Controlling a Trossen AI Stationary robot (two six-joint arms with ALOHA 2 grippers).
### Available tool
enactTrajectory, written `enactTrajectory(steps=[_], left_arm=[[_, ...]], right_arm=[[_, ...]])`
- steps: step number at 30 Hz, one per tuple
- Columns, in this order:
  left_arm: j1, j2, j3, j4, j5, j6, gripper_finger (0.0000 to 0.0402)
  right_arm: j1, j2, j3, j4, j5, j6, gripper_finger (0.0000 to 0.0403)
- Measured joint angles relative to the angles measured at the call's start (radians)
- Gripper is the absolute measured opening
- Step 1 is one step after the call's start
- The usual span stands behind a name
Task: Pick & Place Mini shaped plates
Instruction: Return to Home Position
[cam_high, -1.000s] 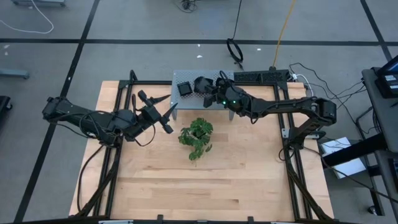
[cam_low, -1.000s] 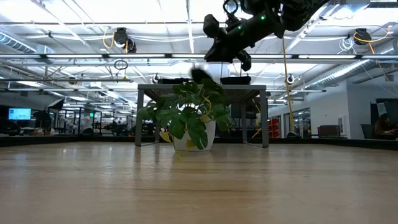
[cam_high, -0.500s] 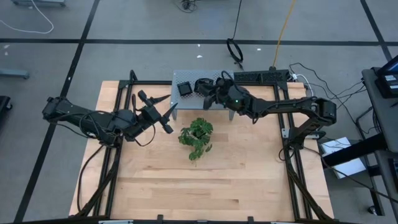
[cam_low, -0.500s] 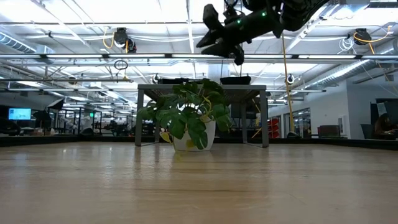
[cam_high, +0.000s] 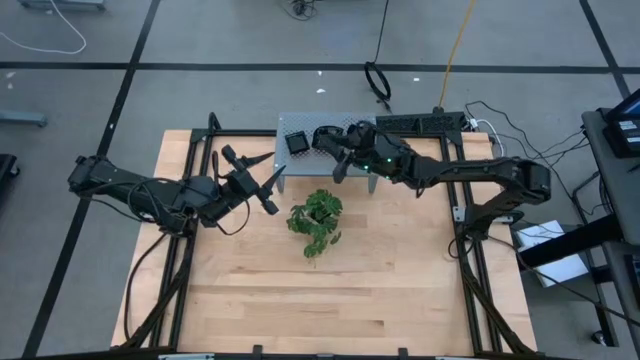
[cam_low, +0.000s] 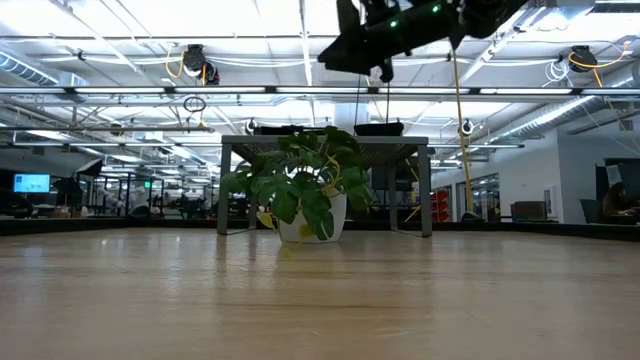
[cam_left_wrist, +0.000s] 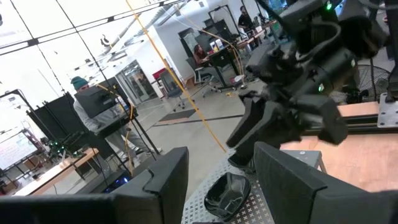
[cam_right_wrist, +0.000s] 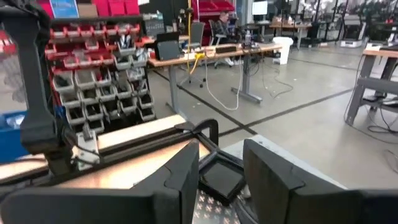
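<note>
grey concrete floor (cam_high: 250, 40), seemingly red storage bins (cam_right_wrist: 99, 68)

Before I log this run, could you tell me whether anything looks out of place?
Nothing stands out: black plates sit flat on the shelf, plant upright, right gripper open above the shelf, left gripper open beside it.

A pale wooden table (cam_high: 400, 280) is seen from above. A grey perforated shelf (cam_high: 300, 122) is set at the middle of its far edge, and a plant (cam_high: 316, 220) is placed just in front of it. On the shelf, a square plate (cam_high: 297, 142) and a leaf plate (cam_left_wrist: 227, 190) are laid apart.
</note>
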Motion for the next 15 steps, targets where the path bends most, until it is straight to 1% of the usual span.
enactTrajectory(steps=[5, 7, 11, 15], left_arm=[[0.0, 0.0, 0.0, 0.0, 0.0, 0.0, 0.0186], [0.0, 0.0, 0.0, 0.0, 0.0, 0.0, 0.0186], [0.0, 0.0, 0.0, 0.0, 0.0, 0.0, 0.0186], [0.0, 0.0, 0.0, 0.0, 0.0, 0.0, 0.0186]], right_arm=[[0.004, -0.111, 0.0, -0.208, 0.0, -0.041, 0.0115], [0.008, -0.16, -0.01, -0.262, 0.0, -0.052, 0.0114], [0.029, -0.266, -0.113, -0.226, -0.001, -0.092, 0.0114], [0.047, -0.383, -0.295, -0.054, -0.002, -0.112, 0.0114]])
